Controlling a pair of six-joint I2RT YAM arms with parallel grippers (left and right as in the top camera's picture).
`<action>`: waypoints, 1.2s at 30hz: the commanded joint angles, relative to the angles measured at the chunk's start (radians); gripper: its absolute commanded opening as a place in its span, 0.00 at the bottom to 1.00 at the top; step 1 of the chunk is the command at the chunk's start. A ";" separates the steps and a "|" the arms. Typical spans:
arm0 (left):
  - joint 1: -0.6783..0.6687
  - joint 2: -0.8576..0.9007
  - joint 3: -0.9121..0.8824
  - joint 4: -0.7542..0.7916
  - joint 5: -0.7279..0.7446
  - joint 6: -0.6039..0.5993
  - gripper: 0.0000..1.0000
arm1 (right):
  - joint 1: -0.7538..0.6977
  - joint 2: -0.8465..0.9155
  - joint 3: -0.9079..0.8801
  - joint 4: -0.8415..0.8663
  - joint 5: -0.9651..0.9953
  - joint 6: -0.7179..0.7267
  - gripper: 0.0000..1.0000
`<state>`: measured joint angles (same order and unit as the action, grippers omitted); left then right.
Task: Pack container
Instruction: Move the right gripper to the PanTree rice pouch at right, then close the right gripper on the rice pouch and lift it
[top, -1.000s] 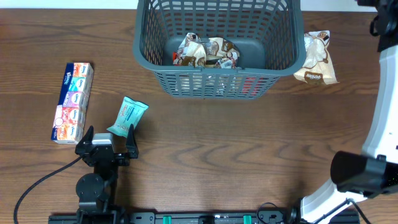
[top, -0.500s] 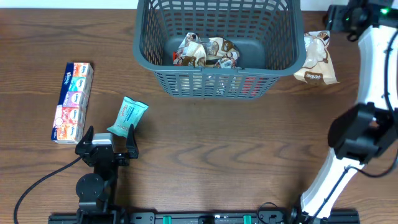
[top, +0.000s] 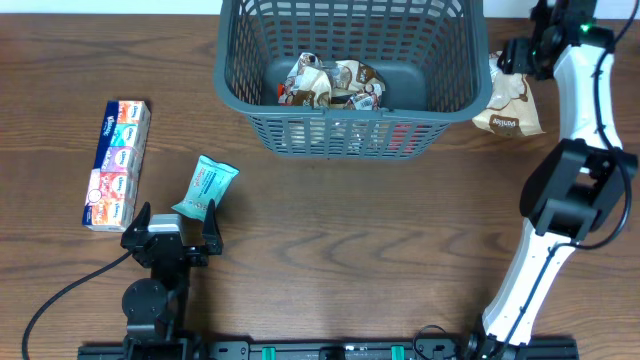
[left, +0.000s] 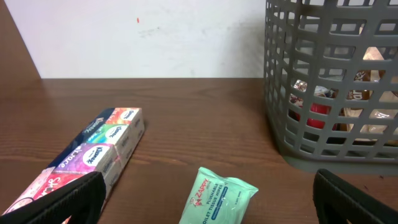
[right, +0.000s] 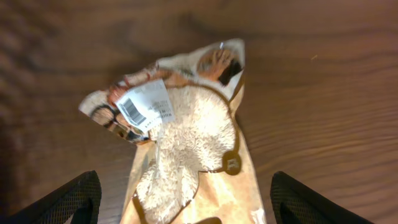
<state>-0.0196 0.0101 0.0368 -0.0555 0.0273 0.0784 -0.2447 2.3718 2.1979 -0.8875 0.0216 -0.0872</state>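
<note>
The container (top: 228, 95), a dark grey slotted basket, stands at the table's far middle with crumpled snack packs (top: 335, 85) on its floor. Just right of it a beige snack pack (top: 510, 100) lies flat. My right gripper (top: 516, 55) hovers over that pack's far end. In the right wrist view the beige pack (right: 186, 137) lies between the wide-apart fingers, and the right gripper (right: 186, 202) is open. My left gripper (top: 172, 222) rests open near the front left, right in front of a green wipes pack (top: 205, 187). In the left wrist view the wipes pack (left: 217, 202) lies between the left gripper's fingers (left: 62, 199) without touching them.
A colourful tissue multipack (top: 117, 163) lies at the far left, seen as a long box (left: 93, 155) in the left wrist view. The container's slotted wall (left: 329, 87) rises at the right of that view. A black cable (top: 60, 295) trails off the left gripper.
The right arm has swung in from the table's right edge to above the beige snack pack. The left arm and the packs have not moved.
</note>
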 joint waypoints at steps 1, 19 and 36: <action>0.002 -0.007 -0.031 -0.014 0.017 -0.005 0.99 | -0.010 0.070 0.001 -0.005 -0.003 -0.004 0.74; 0.002 -0.007 -0.031 -0.014 0.018 -0.005 0.99 | -0.010 0.226 0.000 0.031 -0.005 -0.027 0.78; 0.002 -0.007 -0.031 -0.014 0.017 -0.005 0.99 | -0.002 0.232 -0.002 0.083 -0.012 -0.030 0.31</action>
<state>-0.0196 0.0101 0.0368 -0.0555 0.0273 0.0780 -0.2432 2.5538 2.1983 -0.7948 -0.0101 -0.1127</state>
